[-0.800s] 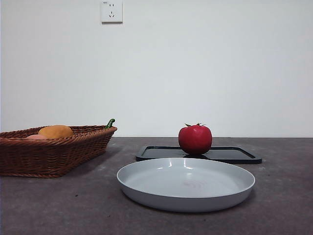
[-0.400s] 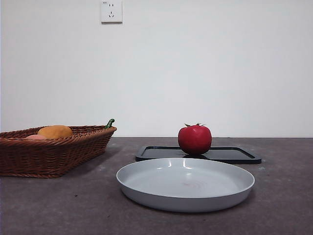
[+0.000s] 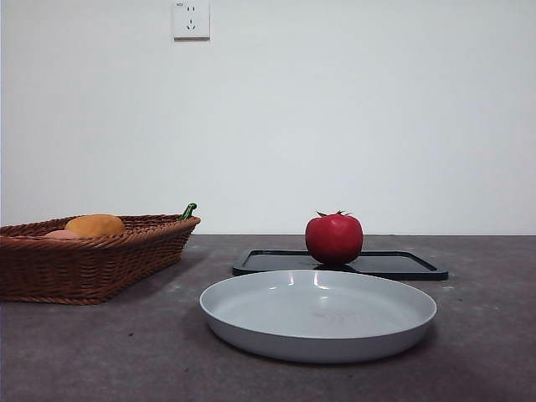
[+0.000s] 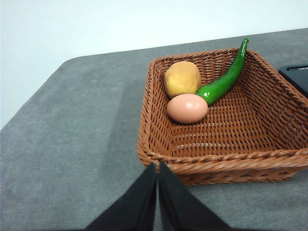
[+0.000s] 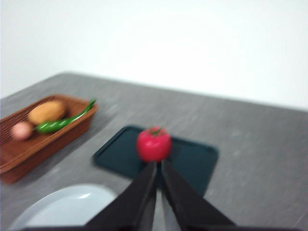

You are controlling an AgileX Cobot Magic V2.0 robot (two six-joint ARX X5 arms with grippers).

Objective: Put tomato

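The red tomato (image 3: pixel 334 239) with its small green stem rests on the dark tray (image 3: pixel 394 265) behind the grey plate (image 3: pixel 318 314). The blurred right wrist view shows the tomato (image 5: pixel 153 143) on the tray (image 5: pixel 192 161), with my right gripper (image 5: pixel 159 166) shut, raised above the table and short of the tomato. Over by the wicker basket (image 4: pixel 226 144), my left gripper (image 4: pixel 157 167) is shut and empty, hovering just outside the near rim. Neither gripper appears in the front view.
The basket (image 3: pixel 88 255) at the left holds an orange-yellow rounded piece of produce (image 4: pixel 182 78), an egg (image 4: pixel 187 108) and a green chili pepper (image 4: pixel 224 79). A wall socket (image 3: pixel 191 18) sits high on the white wall.
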